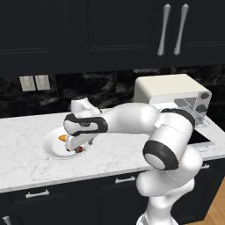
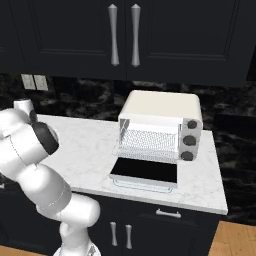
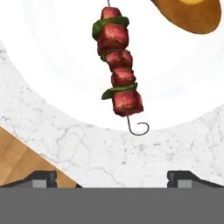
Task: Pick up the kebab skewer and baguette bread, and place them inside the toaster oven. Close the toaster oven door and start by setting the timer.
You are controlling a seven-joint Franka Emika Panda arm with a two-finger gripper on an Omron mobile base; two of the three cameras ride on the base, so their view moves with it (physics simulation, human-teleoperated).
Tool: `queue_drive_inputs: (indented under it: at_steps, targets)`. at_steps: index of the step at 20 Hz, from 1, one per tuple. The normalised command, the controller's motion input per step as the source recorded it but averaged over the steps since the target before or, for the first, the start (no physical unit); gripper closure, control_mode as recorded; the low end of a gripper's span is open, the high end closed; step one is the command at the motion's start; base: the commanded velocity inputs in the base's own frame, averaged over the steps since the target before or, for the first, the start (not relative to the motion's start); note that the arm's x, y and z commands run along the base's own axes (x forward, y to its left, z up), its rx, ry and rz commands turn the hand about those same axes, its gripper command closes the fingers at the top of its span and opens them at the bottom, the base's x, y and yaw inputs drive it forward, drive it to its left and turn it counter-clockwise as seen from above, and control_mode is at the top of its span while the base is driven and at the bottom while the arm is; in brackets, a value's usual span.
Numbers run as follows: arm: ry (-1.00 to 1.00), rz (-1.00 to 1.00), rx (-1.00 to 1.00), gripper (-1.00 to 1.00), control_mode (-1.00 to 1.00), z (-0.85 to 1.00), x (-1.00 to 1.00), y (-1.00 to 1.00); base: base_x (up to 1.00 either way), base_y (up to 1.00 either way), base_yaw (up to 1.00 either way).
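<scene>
The hand (image 3: 112,177) was released, fingers spread, above the skewer (image 3: 118,68) on the plate (image 3: 52,78). Best practice: descend centered on the meat chunks, clear of the bread (image 3: 192,15).

In the hand view the baguette bread (image 3: 192,15) is cut off by the top edge, above the white plate (image 3: 57,65). In the left base view the arm hides most of that plate (image 1: 50,147); the red speck there is probably the kebab skewer (image 1: 79,150), too small to tell.
</scene>
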Motion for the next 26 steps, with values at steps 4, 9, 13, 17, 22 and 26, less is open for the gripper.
queue_drive_inputs:
  at_steps: [4, 9, 13, 17, 22, 26]
  targets:
    - [0.04, -0.02, -0.01, -1.0, -1.0, -0.37, 0.44, 0.0, 0.0, 0.0, 0.0]
    - [0.01, -0.02, -0.04, -1.0, -1.0, -0.14, 0.19, 0.08, 0.0, 0.0, 0.0]
    - [0.02, -0.01, -0.06, -1.0, -1.0, -0.18, 0.05, 0.18, 0.0, 0.0, 0.0]
    - [0.01, 0.0, -0.08, -1.0, -1.0, -0.22, 0.08, 0.23, 0.0, 0.0, 0.0]
    - [0.0, 0.0, -0.08, -1.0, -1.0, -0.06, 0.28, 0.11, 0.0, 0.0, 0.0]
    - [0.0, 0.0, -0.07, -1.0, -1.0, 0.0, 0.18, 0.0, 0.0, 0.0, 0.0]
